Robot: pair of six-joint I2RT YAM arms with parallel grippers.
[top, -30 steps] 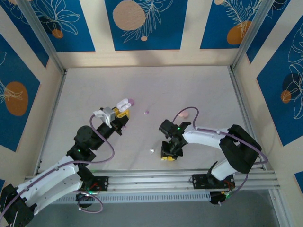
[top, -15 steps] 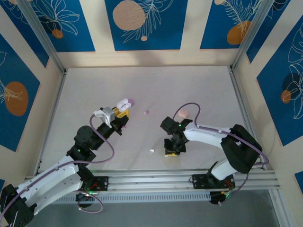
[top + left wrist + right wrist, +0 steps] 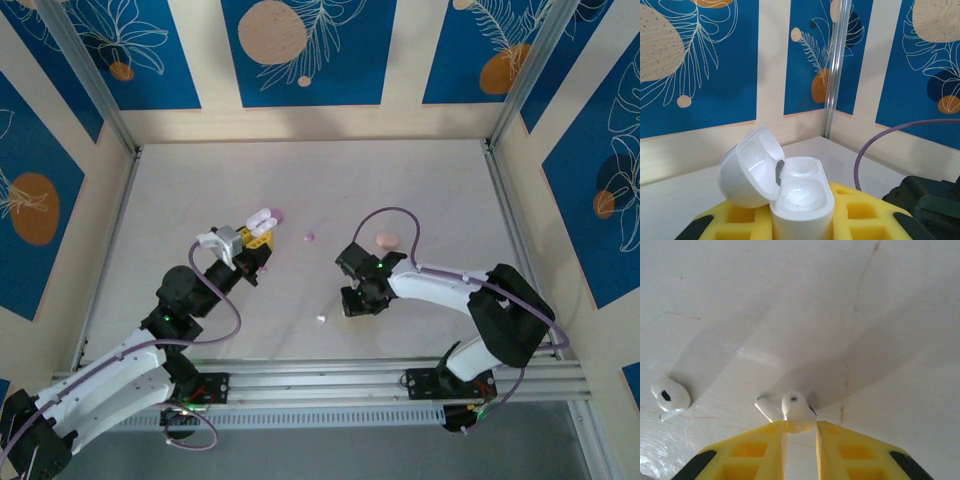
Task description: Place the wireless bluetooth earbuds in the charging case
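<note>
My right gripper (image 3: pixel 800 429) pinches a small white stemmed plastic earbud (image 3: pixel 795 407) at the white table (image 3: pixel 850 300), and my left gripper (image 3: pixel 802 222) clamps the open glossy white plastic charging case (image 3: pixel 802 197); advise lifting squarely, stem aligned to socket.

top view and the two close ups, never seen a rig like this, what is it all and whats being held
These are two robot arms bolted to a table edge, each ending in a yellow two-finger gripper. The top view looks down from above and behind them; the other two pictures come from cameras on the wrists. The left gripper is shut on an open white case, lid flipped back, both wells empty. The right gripper pinches a white earbud down at the table. A second white earbud lies loose nearby, a small lilac object sits farther out, and a pink item lies beyond the right gripper.
</note>
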